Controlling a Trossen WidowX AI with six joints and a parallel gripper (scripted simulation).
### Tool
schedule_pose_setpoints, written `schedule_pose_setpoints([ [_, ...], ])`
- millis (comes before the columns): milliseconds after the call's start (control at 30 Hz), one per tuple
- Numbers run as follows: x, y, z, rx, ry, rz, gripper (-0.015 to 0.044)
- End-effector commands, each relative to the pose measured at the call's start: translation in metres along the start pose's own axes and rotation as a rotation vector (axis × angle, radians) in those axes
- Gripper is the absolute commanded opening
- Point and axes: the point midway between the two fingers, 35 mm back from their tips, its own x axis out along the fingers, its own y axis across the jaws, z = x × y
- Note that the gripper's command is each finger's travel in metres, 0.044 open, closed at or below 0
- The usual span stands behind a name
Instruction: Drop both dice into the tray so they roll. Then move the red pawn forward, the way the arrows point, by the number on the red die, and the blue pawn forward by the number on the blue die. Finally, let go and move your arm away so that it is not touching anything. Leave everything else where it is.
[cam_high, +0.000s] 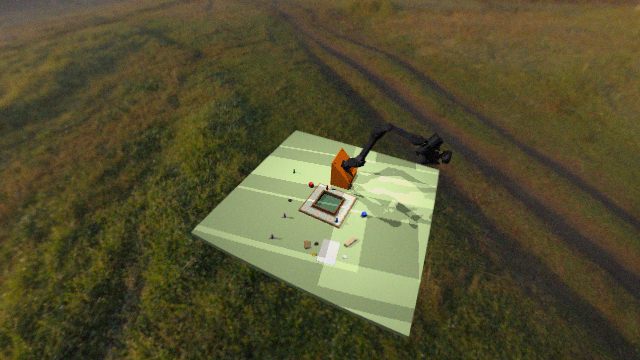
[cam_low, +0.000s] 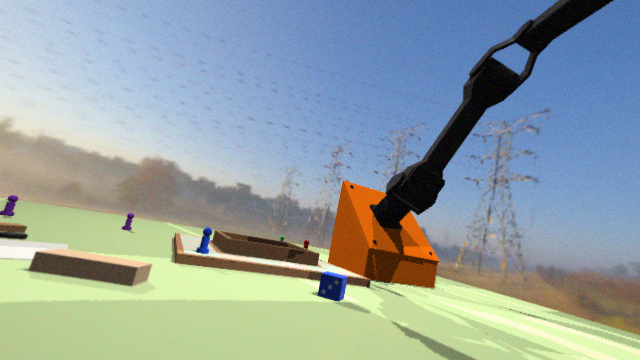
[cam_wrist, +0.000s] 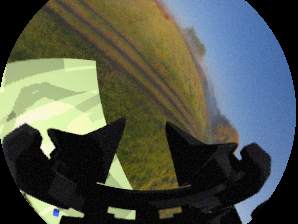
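Observation:
The red die (cam_high: 311, 184) lies on the table outside the board's back-left side. The blue die (cam_high: 364, 214) (cam_low: 332, 286) (cam_wrist: 56, 212) lies on the table to the right of the board. The tray (cam_high: 330, 202) (cam_low: 265, 247), dark green inside brown walls, is in the board's middle; no die shows in it. The red pawn (cam_high: 327, 187) (cam_low: 306, 244) stands near the board's back corner. The blue pawn (cam_high: 336, 220) (cam_low: 204, 241) stands near its front corner. Arrows and top die faces are too small to read. My gripper (cam_high: 446, 157) (cam_wrist: 145, 122) is open and empty, high at the table's right edge, far from both dice.
The orange arm mount (cam_high: 341, 172) (cam_low: 350, 240) stands behind the board. A green pawn (cam_high: 294, 171) and purple pawns (cam_high: 284, 215) (cam_low: 128, 221) stand left of the board. A wooden block (cam_high: 350, 242) (cam_low: 90, 267), a white sheet (cam_high: 328, 252) and several small items lie in front.

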Motion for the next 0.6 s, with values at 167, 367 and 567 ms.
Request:
schedule_pose_setpoints([
  [167,-0.012,0.014,-0.155,0.235,0.408,-0.026,0.0275],
  [367,-0.049,0.034,-0.248,0.397,0.628,-0.048,0.0275],
  [567,-0.109,0.060,-0.323,0.585,0.834,-0.112,0.0275],
])
